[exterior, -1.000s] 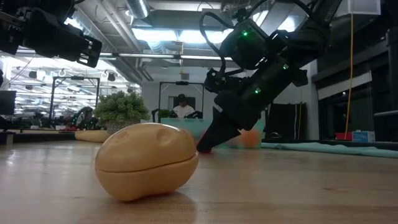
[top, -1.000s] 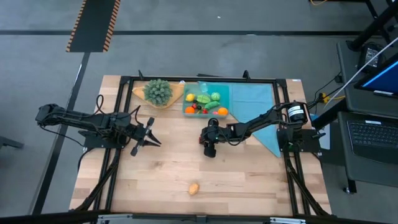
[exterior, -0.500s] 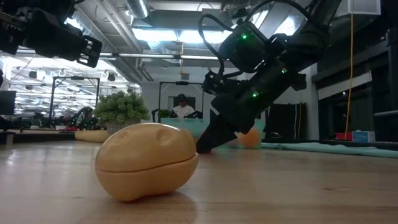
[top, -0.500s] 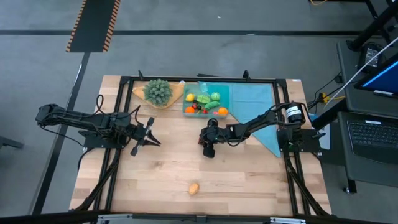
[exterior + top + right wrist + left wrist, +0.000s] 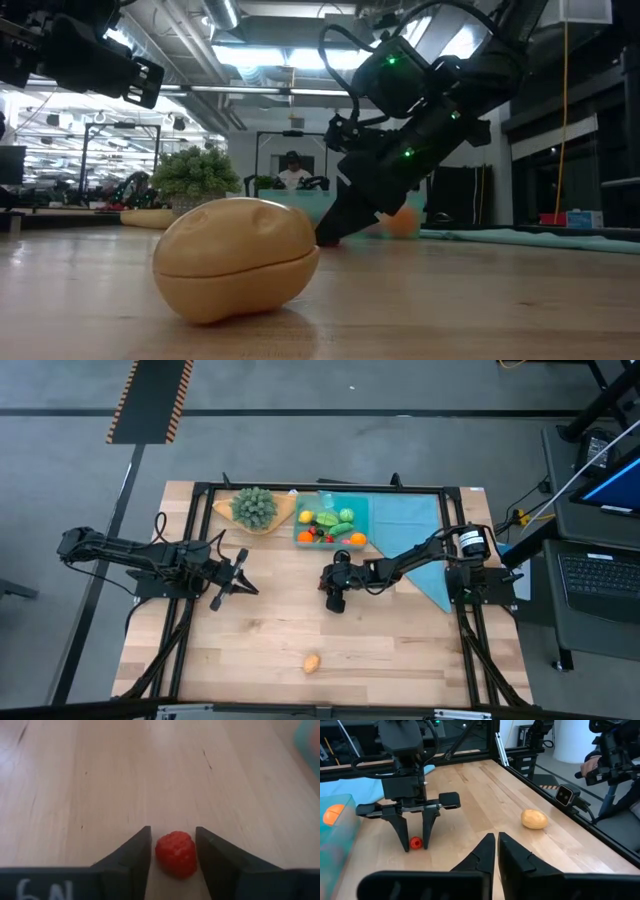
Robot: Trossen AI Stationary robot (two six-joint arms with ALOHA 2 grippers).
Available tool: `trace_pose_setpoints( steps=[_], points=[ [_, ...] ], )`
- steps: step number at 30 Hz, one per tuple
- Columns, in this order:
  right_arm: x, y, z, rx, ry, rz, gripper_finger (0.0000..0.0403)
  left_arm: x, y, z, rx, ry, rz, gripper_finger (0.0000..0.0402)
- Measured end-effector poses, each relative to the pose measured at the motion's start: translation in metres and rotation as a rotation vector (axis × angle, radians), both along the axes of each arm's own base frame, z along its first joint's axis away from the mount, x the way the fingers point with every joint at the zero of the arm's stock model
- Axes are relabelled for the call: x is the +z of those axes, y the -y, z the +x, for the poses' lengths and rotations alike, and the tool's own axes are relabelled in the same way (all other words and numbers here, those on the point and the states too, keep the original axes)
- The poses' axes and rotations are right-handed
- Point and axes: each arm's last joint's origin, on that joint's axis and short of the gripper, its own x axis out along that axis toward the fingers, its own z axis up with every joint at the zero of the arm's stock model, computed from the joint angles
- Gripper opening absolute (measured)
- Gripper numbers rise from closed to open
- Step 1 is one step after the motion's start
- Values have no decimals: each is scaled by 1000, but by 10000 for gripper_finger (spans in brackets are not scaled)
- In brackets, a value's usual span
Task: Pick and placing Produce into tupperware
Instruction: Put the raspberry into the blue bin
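A small red berry (image 5: 175, 854) lies on the wooden table near its middle. My right gripper (image 5: 172, 832) slants down over it, open, with one finger close on each side; the left wrist view shows the berry (image 5: 415, 842) between those fingers. The tupperware (image 5: 332, 522) stands at the far edge with several toy fruits and vegetables in it. A tan potato (image 5: 312, 662) rests on the table near the front edge. My left gripper (image 5: 250, 585) hangs shut above the table's left side and holds nothing. My right gripper's fingers (image 5: 135, 852) come from above and from the table's right, slanting down, and stand tight on either side of the berry. I cannot tell whether they touch it. The berry sits on the table.
A bushy green plant (image 5: 254, 506) in a tan wooden dish stands left of the tupperware. A flat teal cloth (image 5: 415, 530) lies at the far right. Bare wood stretches between the berry and the potato (image 5: 235, 258). A black frame runs round the table.
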Motion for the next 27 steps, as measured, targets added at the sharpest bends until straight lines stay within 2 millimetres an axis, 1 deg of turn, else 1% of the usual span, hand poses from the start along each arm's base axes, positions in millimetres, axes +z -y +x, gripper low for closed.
trace_pose_setpoints(
  steps=[4, 8, 15, 19, 22, 27],
  points=[
    [0, 0, 0, 0, 0, 1, 130, 0, 0, 0, 0, 0, 0, 23],
    [0, 0, 0, 0, -1, 0, 111, 0, 0, 0, 0, 0, 0, 29],
    [0, 0, 0, 0, -1, 1, 109, 0, 0, 0, 0, 0, 0, 35],
    [4, 0, 0, 2, 7, 4, 104, 0, 0, 0, 0, 0, 0, 28],
    [12, 0, -3, 7, 10, 9, 103, 0, 0, 0, 0, 0, 0, 20],
    [41, 5, -7, -4, 58, 10, 105, 0, 0, 0, 0, 0, 0, 6]
  ],
)
